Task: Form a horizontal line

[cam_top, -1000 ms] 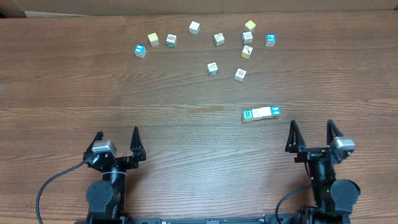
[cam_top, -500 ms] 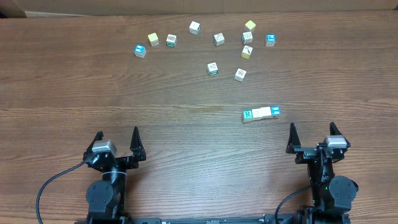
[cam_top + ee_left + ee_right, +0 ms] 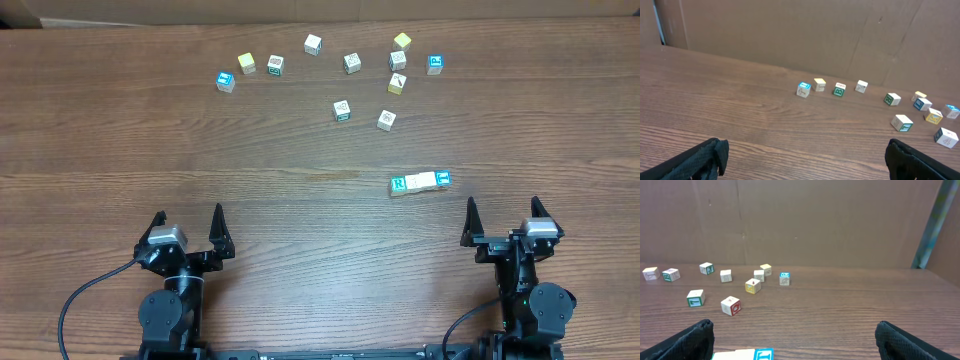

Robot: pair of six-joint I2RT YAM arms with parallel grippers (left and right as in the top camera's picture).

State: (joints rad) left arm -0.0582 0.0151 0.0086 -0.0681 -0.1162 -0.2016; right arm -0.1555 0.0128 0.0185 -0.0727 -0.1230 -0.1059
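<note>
Nearest, the left hand [image 3: 188,214] and the right hand [image 3: 503,204] are raised, both wide open and holding nothing. A little beyond the right hand, the horizontal line [image 3: 420,183] of three touching cubes lies on the worktop [image 3: 250,180]. The task looks finished to me. The loose cubes [image 3: 342,110] lie scattered far behind.

A line [image 3: 420,182] of three touching cubes lies on the table [image 3: 120,150], with green "R" at its left end, plain cream in the middle and blue at its right end, which sits slightly farther from the arms. Eleven loose cubes [image 3: 342,110] are scattered beyond the line, mostly to its left, the nearest cube [image 3: 387,120] just past its left end. The right gripper [image 3: 502,203] sits near the line's right end on the robot's side, fingers spread and empty. The left gripper [image 3: 189,213], equally spread and empty, is well left of the line.
</note>
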